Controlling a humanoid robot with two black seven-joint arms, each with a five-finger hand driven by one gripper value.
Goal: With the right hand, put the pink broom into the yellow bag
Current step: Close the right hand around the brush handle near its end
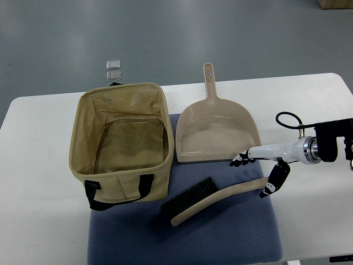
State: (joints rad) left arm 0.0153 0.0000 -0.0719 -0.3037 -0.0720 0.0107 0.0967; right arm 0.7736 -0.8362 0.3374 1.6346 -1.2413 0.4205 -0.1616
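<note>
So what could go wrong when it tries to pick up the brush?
The right robot hand is open at the very tip of the broom handle, so the bristle end might droop or slip out. The dustpan lies right beside the hand and could get bumped. The bag looks soft, and a long broom poking its rim might snag or tip it.

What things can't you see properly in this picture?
- Top view: the yellow bag hides its own far outer side and whatever lies beneath it.
- The two little squares on the floor are too small to identify.
- The right hand hides the broom handle's tip; actual contact is unclear.
- The left arm is outside the picture.
</note>
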